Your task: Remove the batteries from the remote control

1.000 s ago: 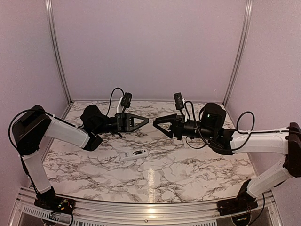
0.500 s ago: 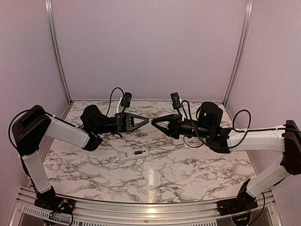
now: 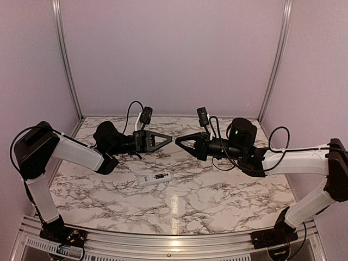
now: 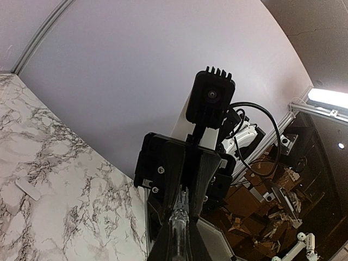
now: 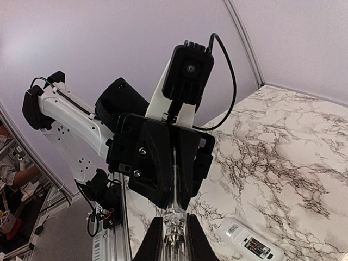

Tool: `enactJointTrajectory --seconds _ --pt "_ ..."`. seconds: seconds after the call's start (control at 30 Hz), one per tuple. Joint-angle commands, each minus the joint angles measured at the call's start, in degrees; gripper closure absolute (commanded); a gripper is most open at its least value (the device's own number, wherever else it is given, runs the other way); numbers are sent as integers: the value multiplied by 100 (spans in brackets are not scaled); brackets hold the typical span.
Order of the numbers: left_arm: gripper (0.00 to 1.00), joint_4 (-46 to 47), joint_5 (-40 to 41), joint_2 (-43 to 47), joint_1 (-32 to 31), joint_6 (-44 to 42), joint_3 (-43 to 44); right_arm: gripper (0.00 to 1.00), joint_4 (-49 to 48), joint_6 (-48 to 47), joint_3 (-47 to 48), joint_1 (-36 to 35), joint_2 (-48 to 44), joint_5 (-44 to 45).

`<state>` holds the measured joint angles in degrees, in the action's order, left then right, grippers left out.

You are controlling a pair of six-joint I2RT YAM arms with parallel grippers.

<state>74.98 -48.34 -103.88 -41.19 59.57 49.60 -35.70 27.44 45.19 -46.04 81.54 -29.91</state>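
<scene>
The white remote control [image 3: 155, 178] lies on the marble table in front of both grippers. In the right wrist view the remote [image 5: 239, 238] lies face down with its compartment open, and two dark batteries [image 5: 256, 249] sit inside. My left gripper [image 3: 169, 140] and right gripper [image 3: 178, 142] meet tip to tip above the table, behind the remote. A thin clear pen-like stick [image 4: 180, 228] runs between them. The left gripper [image 4: 179, 247] is shut on one end of it. The right gripper [image 5: 173, 244] is shut on the other end, where the stick [image 5: 174, 231] shows again.
A small flat white cover piece [image 4: 27, 190] lies on the table to the right. Lilac walls with metal corner posts [image 3: 66, 60] close in the back and sides. A metal rail [image 3: 163, 242] runs along the near edge.
My right gripper has moved left toward the left gripper, closing the gap between the tips. The left arm and the remote have not moved.
</scene>
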Motion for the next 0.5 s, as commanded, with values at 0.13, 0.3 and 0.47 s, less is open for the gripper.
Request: enactJointTrajectory --seconds 0.13,0.3,0.47 --pt "45 -215 199 28 32 -439 -171 100 820 -319 336 16 -102 325" --pt "11 -1058 504 405 32 -1149 -323 100 1414 -515 245 16 -371 588" --pt "5 -1785 921 680 34 -1745 -515 100 2099 -723 329 16 -545 756"
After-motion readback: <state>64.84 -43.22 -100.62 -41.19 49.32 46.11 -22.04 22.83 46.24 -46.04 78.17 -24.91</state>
